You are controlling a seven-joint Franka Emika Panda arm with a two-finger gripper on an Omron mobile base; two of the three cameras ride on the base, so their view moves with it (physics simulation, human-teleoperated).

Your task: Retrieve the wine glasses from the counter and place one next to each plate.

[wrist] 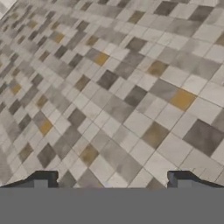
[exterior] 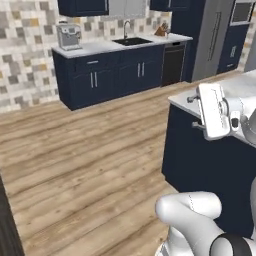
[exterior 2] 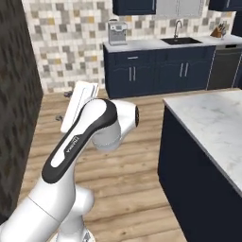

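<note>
A: Step in hand?

B: Looks like the approach, with nothing fetched yet. Parked beside the island (exterior 2: 212, 123), well apart from the far table (exterior: 100, 48) along the tiled wall (wrist: 131, 87).

A: State of the tool (wrist: 112, 181)?

B: Spread wide and carrying nothing. Fingertips (wrist: 41, 179) far apart at the bottom of the hand view, only wall tiles beyond them. Raised at island height in the left base view, aimed out across the wood floor (exterior: 75, 150).

A: And the wine glasses?

B: Too small to pick out at this range. Presumably somewhere on that far table, near the black sink (exterior: 132, 41). Coffee machine (exterior: 69, 36) at its left end, knife block (exterior: 161, 31) toward the right.

A: Plates?

B: Can't place them from here. The visible stretch of island top shows bare marble.

A: Next move, then?

B: Probably driving across the floor to face the far table, then swinging the hand down until a glass comes between the fingertips. Worth keeping the arm tucked past the island corner. Thin stems, likely easy to tip, so a slow level approach to the bowl or stem.
</note>
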